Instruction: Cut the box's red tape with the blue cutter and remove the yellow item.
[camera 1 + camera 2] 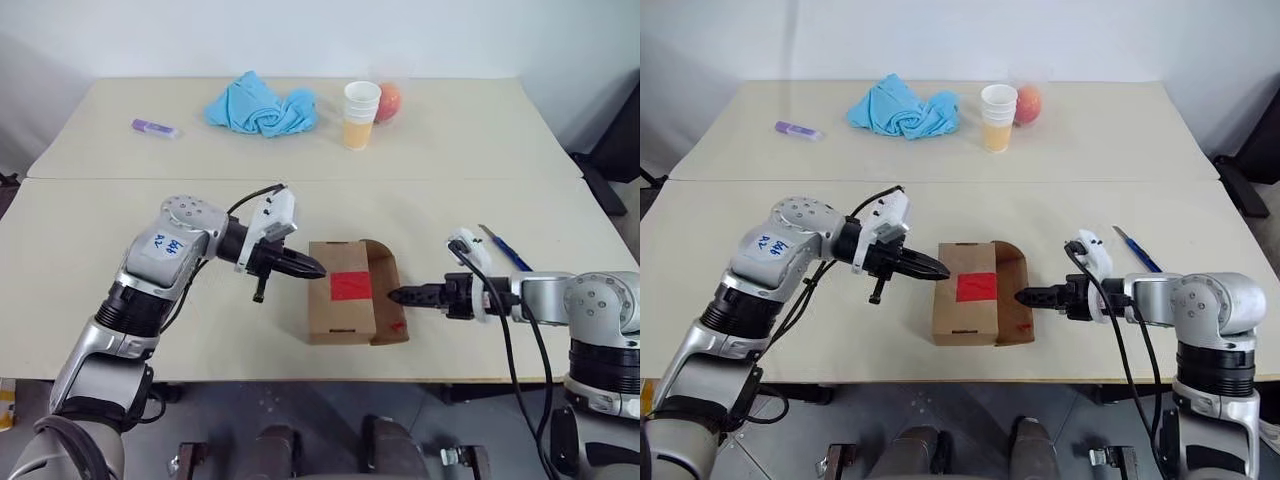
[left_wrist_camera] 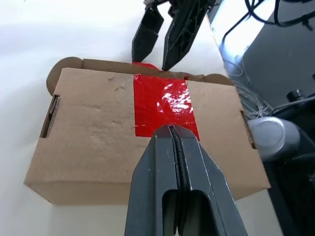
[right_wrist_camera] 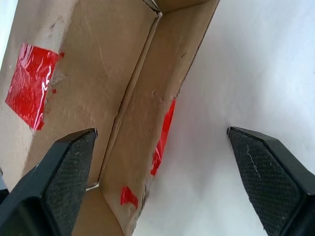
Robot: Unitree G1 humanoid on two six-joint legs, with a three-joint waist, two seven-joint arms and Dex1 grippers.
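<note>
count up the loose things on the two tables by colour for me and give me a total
Blue: 2, the cloth and the blue cutter
Purple: 1, the stick
Orange-red: 1, the fruit
White and yellowish: 1, the stack of paper cups
Brown: 1, the box with red tape
Total: 6

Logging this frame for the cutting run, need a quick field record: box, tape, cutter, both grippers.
box: brown carton at the table's near edge, flap on its right side standing open
tape: red patch on top of the box, more red bits on the flap
cutter: blue, lying on the table to the right, not held
left gripper: fingers shut, holding nothing, at the box's left top edge
right gripper: fingers open, holding nothing, at the flap
</note>
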